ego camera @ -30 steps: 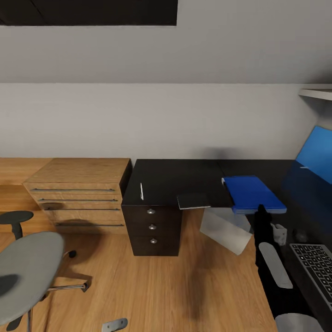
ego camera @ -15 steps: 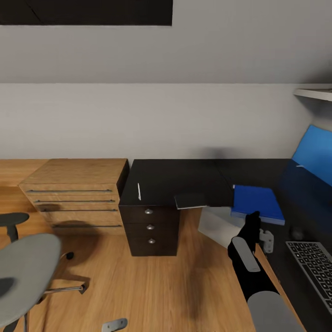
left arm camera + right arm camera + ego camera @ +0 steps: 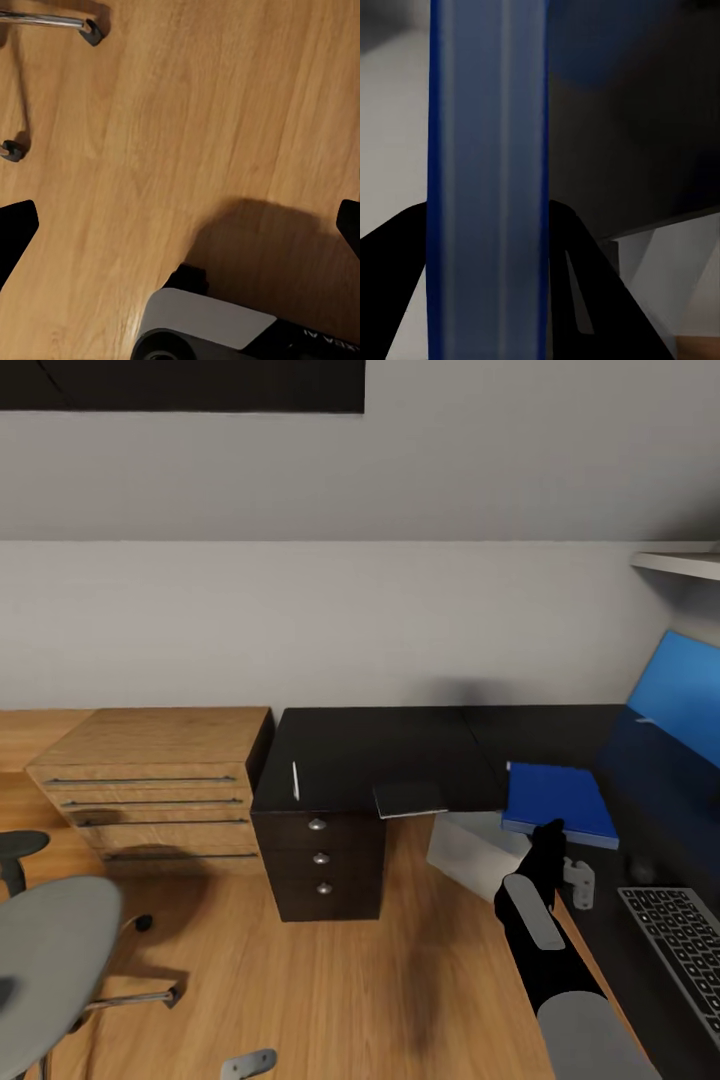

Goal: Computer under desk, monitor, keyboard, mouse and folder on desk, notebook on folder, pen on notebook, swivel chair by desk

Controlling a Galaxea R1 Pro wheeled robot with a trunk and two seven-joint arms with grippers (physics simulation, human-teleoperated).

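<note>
The folder (image 3: 558, 802) is held just above the desk (image 3: 400, 745), its near edge clamped between the right gripper (image 3: 549, 838) fingers (image 3: 390, 270). The keyboard (image 3: 678, 950) sits nearer, the pen (image 3: 295, 780) well apart. The left gripper (image 3: 180, 225) hangs spread over bare floor (image 3: 187, 112). Printed lettering shows in the left wrist view.

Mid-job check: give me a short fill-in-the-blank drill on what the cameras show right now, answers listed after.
1. The flat bright blue folder is held above the glossy ____ desk top.
2. The right gripper is closed on the folder's ____.
3. The thin white pen lies on the desk above the dark ____ unit.
4. The light-wood cabinet stands on the ____ side of that unit.

Missing words: black; edge; drawer; left
</note>
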